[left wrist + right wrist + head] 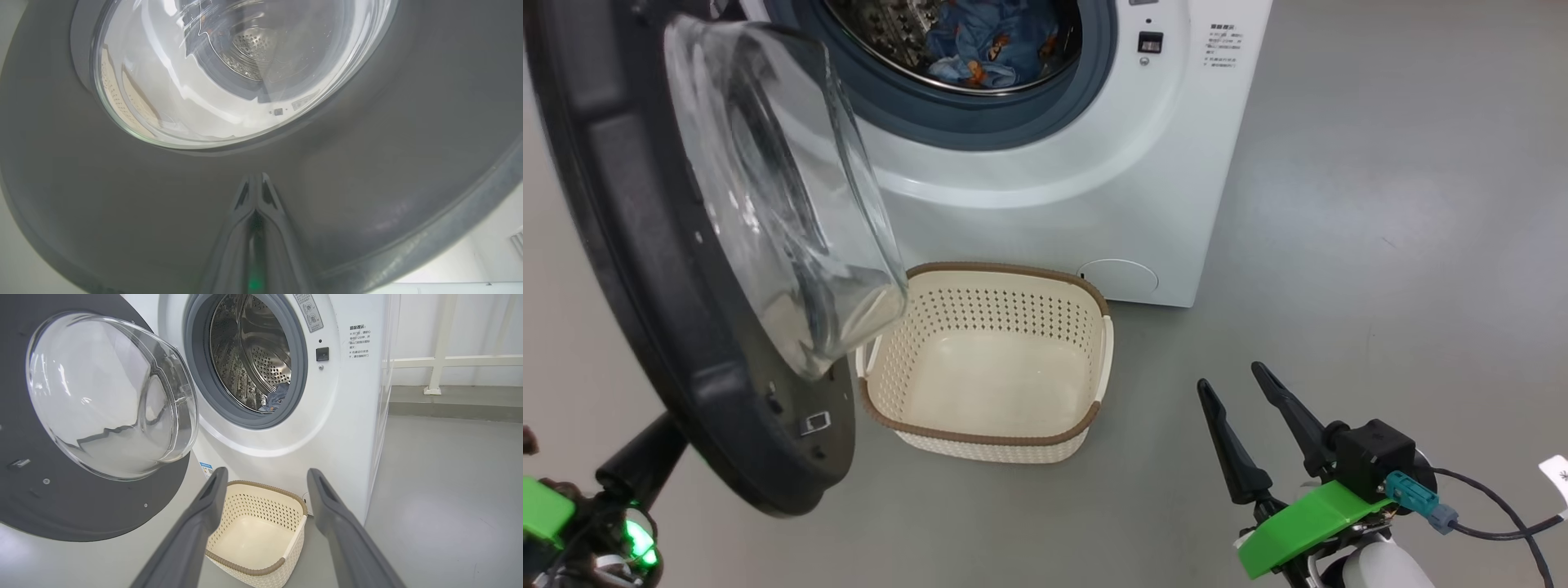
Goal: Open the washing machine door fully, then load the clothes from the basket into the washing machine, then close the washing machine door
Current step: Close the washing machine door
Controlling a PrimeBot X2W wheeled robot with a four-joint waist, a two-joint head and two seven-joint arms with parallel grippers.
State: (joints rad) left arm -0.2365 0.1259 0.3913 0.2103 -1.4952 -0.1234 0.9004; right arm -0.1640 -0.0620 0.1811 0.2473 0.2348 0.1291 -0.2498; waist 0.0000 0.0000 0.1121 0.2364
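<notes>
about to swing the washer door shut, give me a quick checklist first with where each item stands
1. Clothes inside the washing machine: ok.
2. Basket emptied: ok.
3. Clothes clear of the gasket: cannot tell; in the right wrist view a blue edge lies close to its lower lip.
4. Right end effector open, holding nothing, off to the side of the opening: ok.
5. Left end effector shut, tips pointed at the washing machine door on its outer face: ok; actual contact cannot tell.
6. Door's lower edge passes above the basket rim: cannot tell.
</notes>
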